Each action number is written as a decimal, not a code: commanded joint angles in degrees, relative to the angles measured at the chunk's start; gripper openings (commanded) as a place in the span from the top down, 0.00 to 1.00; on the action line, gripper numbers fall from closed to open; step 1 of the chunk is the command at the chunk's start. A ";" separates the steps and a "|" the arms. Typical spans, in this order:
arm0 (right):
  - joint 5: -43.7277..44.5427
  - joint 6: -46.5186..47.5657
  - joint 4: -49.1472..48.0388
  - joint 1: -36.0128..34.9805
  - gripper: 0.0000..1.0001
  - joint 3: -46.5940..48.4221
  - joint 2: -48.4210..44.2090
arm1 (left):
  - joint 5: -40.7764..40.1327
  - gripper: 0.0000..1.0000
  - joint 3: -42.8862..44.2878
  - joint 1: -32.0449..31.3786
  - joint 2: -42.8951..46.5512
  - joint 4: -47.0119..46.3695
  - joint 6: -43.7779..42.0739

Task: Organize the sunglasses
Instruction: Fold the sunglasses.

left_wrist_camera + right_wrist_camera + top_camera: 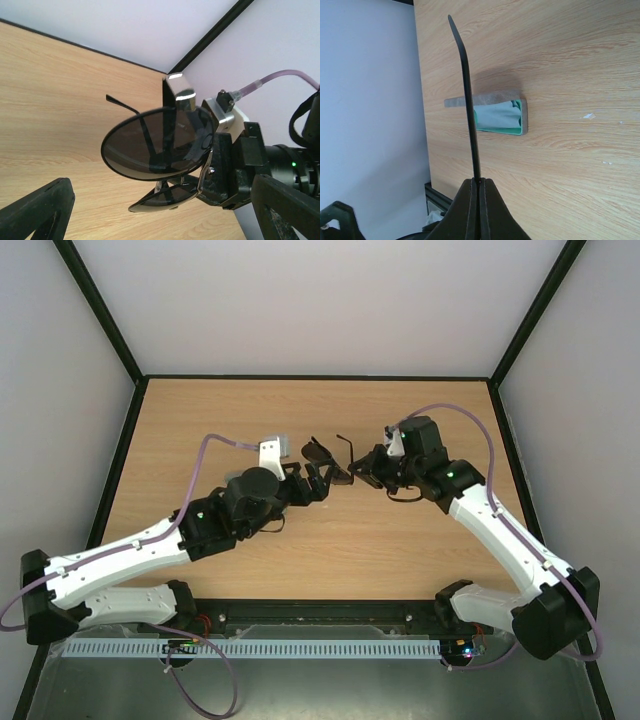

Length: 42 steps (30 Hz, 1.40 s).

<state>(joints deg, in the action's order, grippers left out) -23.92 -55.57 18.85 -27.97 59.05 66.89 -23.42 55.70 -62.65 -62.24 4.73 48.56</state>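
1. We're looking down on the table (400,540), where the grey case (485,98) is lying open with the blue cloth (497,115) sitting in its green lining. All the action is happening just to the right of that case.
2. The left gripper (318,480) is hovering right beside the case, fingers spread wide and gripping nothing.
3. The right gripper (479,187), a little further right of the case, is pinching its fingers tight on one slim temple arm (467,90).
4. The sunglasses (155,147) are hanging clear of the table between the two grippers, near the case, with their lenses facing the left wrist camera.
5. We're reading this as a handover or a fold. The left should be closing on the wire rim or bridge, never the lens face, and coming in square and slow. The right should be holding firm until that new grip is sure, because the thin arm could twist or slip.
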 commanded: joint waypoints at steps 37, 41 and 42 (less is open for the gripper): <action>0.79 -2.79 -1.27 -1.17 0.99 1.99 1.86 | 9.99 0.01 8.42 5.75 -4.44 3.61 -1.34; 1.28 -2.74 -1.24 -1.48 0.99 1.73 1.60 | 10.15 0.00 9.13 6.05 -5.32 4.98 -0.99; 1.40 -2.71 -1.19 -1.47 0.99 1.75 1.49 | 10.13 0.00 9.16 6.05 -5.39 5.18 -1.00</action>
<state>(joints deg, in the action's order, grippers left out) -23.20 -59.11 16.40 -28.99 59.31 68.60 -13.69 63.07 -57.04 -67.18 7.57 47.00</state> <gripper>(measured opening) 0.017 0.994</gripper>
